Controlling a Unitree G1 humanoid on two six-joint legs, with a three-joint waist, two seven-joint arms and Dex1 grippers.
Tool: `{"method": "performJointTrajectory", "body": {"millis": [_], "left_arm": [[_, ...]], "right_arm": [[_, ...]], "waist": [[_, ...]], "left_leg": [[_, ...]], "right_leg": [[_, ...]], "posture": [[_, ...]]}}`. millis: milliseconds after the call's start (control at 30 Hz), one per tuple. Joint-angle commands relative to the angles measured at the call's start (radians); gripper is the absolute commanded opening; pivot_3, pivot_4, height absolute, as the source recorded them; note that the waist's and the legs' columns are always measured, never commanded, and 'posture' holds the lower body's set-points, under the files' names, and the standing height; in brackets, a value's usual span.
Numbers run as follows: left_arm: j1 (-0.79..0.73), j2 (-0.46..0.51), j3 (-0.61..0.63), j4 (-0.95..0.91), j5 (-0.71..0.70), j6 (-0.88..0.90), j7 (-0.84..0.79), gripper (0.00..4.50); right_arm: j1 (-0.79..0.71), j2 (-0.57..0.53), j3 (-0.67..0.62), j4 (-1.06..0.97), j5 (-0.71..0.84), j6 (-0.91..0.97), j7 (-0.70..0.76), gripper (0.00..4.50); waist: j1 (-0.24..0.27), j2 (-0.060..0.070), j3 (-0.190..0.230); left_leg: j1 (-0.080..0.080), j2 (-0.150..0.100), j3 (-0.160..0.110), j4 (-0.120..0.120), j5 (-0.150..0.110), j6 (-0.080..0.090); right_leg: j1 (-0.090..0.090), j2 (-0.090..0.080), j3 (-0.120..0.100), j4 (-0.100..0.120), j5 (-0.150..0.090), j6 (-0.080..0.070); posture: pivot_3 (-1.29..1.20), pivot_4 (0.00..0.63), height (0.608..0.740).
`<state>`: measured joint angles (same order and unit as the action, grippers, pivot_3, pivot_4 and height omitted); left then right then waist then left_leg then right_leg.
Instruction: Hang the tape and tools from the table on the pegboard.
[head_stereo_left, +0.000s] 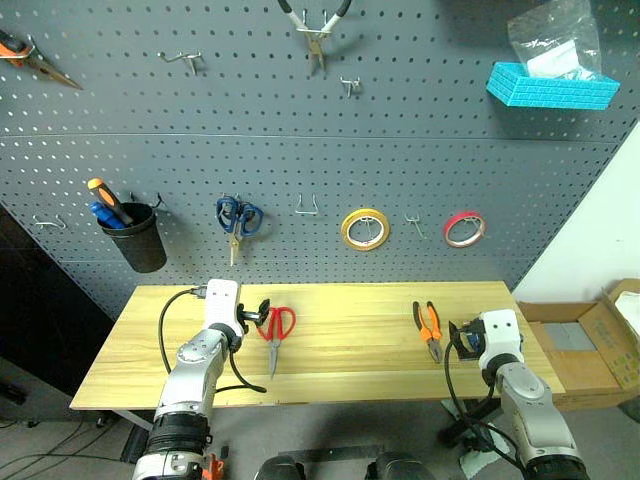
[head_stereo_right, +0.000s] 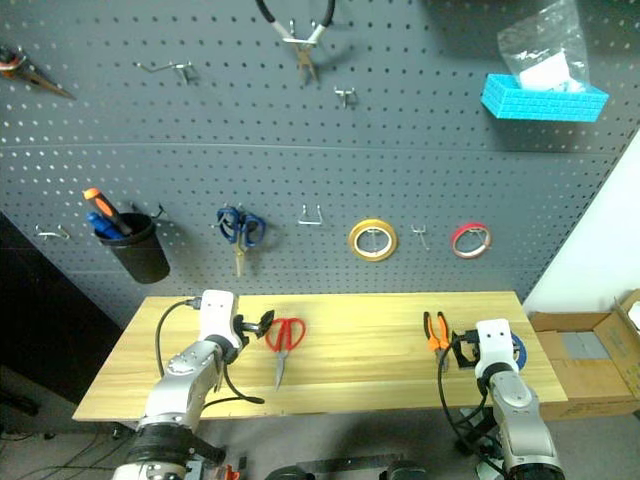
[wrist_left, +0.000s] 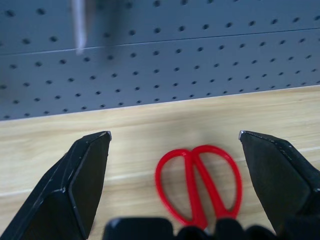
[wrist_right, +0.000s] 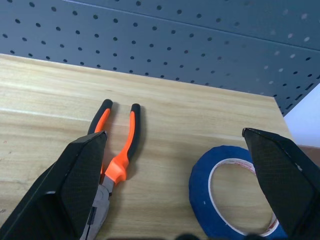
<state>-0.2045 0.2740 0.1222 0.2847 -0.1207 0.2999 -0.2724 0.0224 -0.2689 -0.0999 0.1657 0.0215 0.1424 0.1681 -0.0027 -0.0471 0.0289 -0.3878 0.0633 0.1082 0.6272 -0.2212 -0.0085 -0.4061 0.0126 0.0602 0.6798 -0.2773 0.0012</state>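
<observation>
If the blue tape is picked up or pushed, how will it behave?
The blue tape lies flat on the table, so a push would probably slide it, not roll it. Its ring shape looks stiff and probably light. Set on edge, it could roll.

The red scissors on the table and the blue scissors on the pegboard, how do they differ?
The red scissors lie flat on the table, handles toward the pegboard, blades pointing to the near edge; the blue scissors hang from a hook, blades pointing down. The red pair has red handles, the blue pair dark blue ones. The red pair lies just beside the open left hand; the blue pair hangs clear of both hands. Both are closed.
</observation>
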Motion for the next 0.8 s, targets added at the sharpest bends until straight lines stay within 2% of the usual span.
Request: {"method": "performJointTrajectory", "body": {"millis": [33,567,700,800], "left_arm": [[-0.026,0.001,0.003,-0.022,-0.008,-0.011,-0.004,4.43],[0.023,-0.008,0.014,-0.077,-0.024,-0.003,0.009,4.43],[0.032,0.008,-0.005,-0.113,-0.04,0.021,-0.046,4.43],[0.025,0.036,-0.069,-0.159,-0.029,0.037,-0.133,4.43]], "right_arm": [[-0.008,-0.007,-0.017,-0.042,0.003,-0.007,-0.007,4.5],[0.016,-0.032,-0.013,-0.087,-0.004,0.015,0.008,4.5],[0.024,-0.055,-0.016,-0.12,-0.007,0.051,0.017,4.5],[0.021,-0.08,-0.019,-0.155,0.005,0.109,0.042,4.5]], "waist": [[0.0,0.0,0.0],[0.0,0.0,0.0],[0.0,0.0,0.0],[0.0,0.0,0.0]], "left_leg": [[0.0,0.0,0.0,0.0,0.0,0.0],[0.0,0.0,0.0,0.0,0.0,0.0],[0.0,0.0,0.0,0.0,0.0,0.0],[0.0,0.0,0.0,0.0,0.0,0.0]], "right_leg": [[0.0,0.0,0.0,0.0,0.0,0.0],[0.0,0.0,0.0,0.0,0.0,0.0],[0.0,0.0,0.0,0.0,0.0,0.0],[0.0,0.0,0.0,0.0,0.0,0.0]], "posture": [[0.07,0.0,0.74],[0.08,0.0,0.74],[0.08,0.0,0.74],[0.09,0.004,0.74]]}}
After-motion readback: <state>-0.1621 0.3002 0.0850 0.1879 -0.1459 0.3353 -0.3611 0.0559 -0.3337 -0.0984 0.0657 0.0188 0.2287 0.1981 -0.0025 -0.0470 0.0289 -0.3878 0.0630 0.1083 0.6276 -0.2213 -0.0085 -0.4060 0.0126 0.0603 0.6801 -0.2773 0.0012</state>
